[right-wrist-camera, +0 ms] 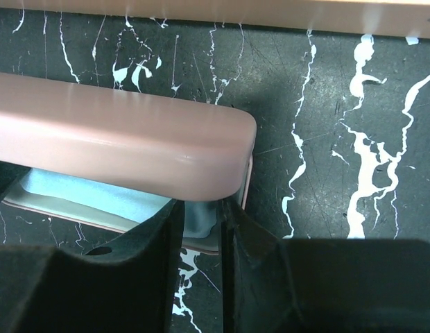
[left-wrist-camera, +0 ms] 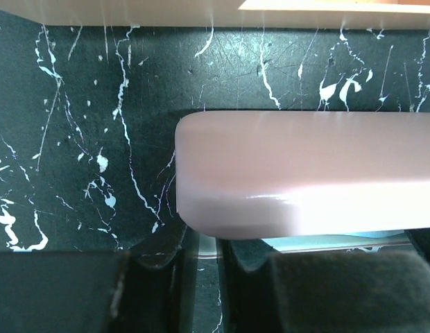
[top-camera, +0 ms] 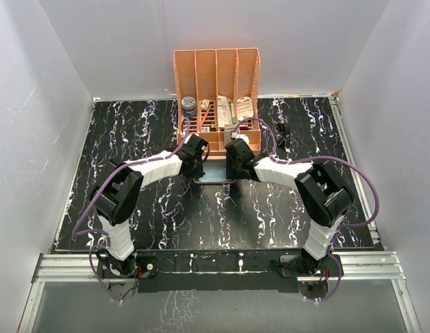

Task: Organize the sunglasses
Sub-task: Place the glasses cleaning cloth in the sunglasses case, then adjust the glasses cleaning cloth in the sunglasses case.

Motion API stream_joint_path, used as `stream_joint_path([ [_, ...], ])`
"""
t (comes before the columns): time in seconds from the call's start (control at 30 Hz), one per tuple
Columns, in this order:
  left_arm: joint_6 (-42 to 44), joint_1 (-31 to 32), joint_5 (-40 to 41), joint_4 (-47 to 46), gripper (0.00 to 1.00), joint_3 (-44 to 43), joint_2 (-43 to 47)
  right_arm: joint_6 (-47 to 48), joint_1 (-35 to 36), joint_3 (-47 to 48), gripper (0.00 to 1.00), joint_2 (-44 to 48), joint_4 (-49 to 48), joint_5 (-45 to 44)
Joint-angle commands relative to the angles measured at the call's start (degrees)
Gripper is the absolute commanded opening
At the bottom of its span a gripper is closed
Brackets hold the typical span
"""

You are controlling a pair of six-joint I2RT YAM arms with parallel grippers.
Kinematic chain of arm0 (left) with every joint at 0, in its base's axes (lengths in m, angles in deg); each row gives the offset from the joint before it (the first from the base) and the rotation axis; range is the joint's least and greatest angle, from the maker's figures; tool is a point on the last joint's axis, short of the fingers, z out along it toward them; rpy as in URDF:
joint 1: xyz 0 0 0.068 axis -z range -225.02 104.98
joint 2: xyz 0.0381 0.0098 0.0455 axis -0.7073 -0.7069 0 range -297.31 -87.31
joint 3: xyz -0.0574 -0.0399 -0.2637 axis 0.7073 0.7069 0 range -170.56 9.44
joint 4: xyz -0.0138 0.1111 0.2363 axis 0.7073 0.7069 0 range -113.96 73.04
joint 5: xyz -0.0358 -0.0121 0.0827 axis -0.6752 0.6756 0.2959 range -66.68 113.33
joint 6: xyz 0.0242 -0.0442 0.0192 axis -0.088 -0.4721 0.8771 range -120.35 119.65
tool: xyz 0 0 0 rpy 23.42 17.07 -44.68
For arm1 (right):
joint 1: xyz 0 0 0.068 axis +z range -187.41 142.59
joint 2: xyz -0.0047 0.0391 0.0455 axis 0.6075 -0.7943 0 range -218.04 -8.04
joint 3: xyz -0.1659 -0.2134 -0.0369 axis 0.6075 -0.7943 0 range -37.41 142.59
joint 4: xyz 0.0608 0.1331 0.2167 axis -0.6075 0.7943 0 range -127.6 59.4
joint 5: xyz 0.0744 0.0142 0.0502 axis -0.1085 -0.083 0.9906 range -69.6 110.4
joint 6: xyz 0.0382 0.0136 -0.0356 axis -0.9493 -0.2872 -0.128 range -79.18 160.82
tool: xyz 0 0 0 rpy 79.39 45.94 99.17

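The pink case point(top-camera: 216, 179) lies in front of the organizer with its lid point(left-wrist-camera: 305, 173) raised over the base. A light blue cloth point(right-wrist-camera: 83, 194) lies inside, and its edge point(left-wrist-camera: 326, 241) shows under the lid. My left gripper point(left-wrist-camera: 207, 244) is at the case's left end, jaws closed to a slit on the base's end wall. My right gripper point(right-wrist-camera: 201, 208) is at the right end under the lid point(right-wrist-camera: 111, 139). Its narrow gap is open over the case's front rim. The sunglasses are hidden.
A pink slotted organizer point(top-camera: 216, 69) holding small items stands just behind the case, against the back wall. A small dark shape point(top-camera: 282, 130) lies to its right, too faint to name. White walls enclose the black marbled table point(top-camera: 132, 132) on three sides.
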Motion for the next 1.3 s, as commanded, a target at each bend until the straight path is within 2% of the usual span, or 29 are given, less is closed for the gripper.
stream_joint_path([
  [0.0,1.12,-0.37,1.55,3.13,0.15,-2.23,3.70,0.58,-0.28,2.66,0.25,2.59,-0.12,-1.39],
  [0.3,1.01,-0.02,0.93,3.51,0.15,-2.65,4.77,0.41,-0.29,2.88,0.25,4.67,0.16,-1.19],
  [0.4,1.12,0.35,0.70,2.95,0.09,-2.51,5.54,0.23,-0.21,2.81,0.25,5.29,0.06,-0.44],
  [0.47,1.38,0.50,0.10,1.48,0.00,-1.86,5.94,0.23,-0.21,2.48,0.18,5.63,-0.61,0.07],
  [0.67,1.20,0.68,-4.97,-4.90,0.00,1.18,5.78,0.16,-0.24,2.13,0.00,4.76,-1.68,0.85],
  [1.07,-0.13,1.17,-6.41,-10.75,0.00,2.85,2.35,-0.55,-0.20,1.77,0.00,0.84,-5.98,3.00],
  [1.27,-0.22,1.13,-5.33,-10.02,0.00,2.43,0.22,-0.85,-0.24,2.54,0.00,-1.18,-6.41,3.54],
])
